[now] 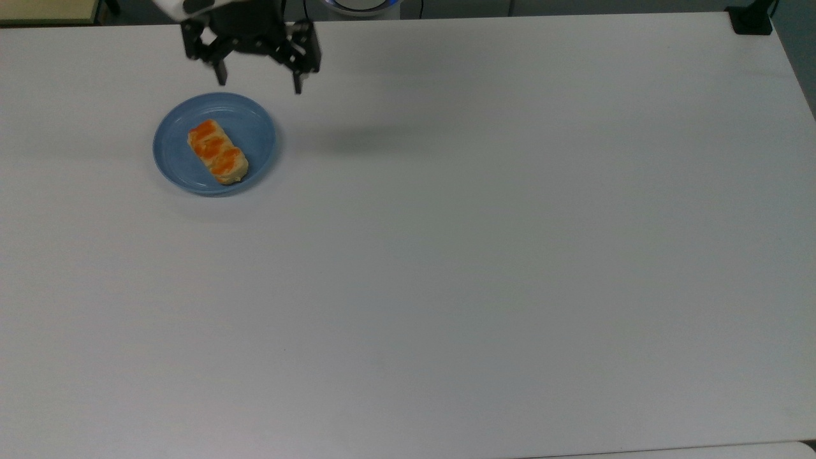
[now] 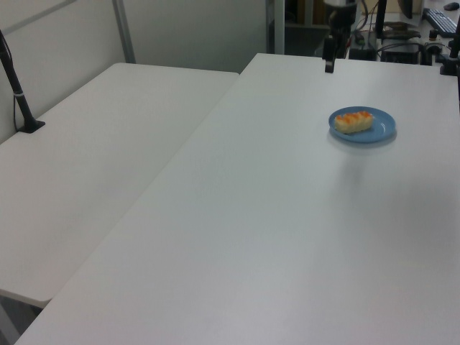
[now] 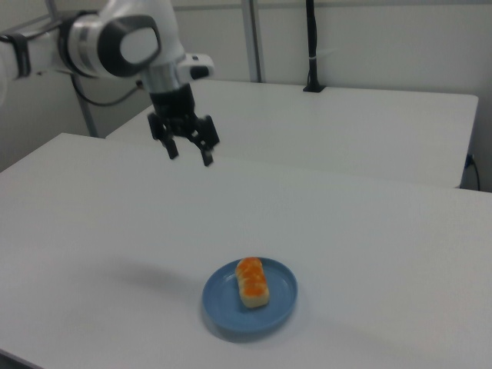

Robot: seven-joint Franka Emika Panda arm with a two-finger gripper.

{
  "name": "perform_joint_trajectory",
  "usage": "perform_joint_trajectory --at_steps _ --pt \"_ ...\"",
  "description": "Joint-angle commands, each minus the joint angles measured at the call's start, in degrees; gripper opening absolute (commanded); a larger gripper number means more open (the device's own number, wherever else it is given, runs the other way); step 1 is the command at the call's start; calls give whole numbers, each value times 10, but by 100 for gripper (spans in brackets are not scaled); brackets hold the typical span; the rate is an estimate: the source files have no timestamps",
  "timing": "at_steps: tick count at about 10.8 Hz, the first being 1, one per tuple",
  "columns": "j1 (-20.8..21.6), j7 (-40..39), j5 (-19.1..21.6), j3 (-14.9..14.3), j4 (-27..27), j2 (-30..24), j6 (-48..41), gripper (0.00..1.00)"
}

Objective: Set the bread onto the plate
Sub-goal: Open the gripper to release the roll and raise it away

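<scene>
Bread (image 1: pixel 217 152) lies flat on the plate (image 1: pixel 258 131), resting lengthwise across its middle with the orange glazed patches facing up, and nothing is touching it. You can treat the placing itself as done, judging from how things lie: the bun sits wholly inside the raised rim, with blue showing on every side of it in the top view. The claw (image 1: pixel 258 83) hangs in the air well above the desk (image 1: pixel 484 255), off toward the top view's upper edge and clear of the plate, its two fingers spread wide apart and holding nothing. What is left, as far as you can judge, is only to take the arm away to rest. The desk is a broad, plain white surface carrying just the plate and the bun. Beside it stands a second white desk (image 2: pixel 93 165), seen in the left view, with a black post (image 2: pixel 18 90) standing at its far side and grey partition walls behind.
</scene>
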Motion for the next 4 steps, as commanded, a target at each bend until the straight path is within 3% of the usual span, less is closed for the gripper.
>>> perform_joint_trajectory --at_steps 1,2,4 --pt "-46 66 13 91 26 -16 -49 100" --pt "-49 87 13 106 26 -20 -61 100" --pt "-50 81 14 109 26 -20 -77 100"
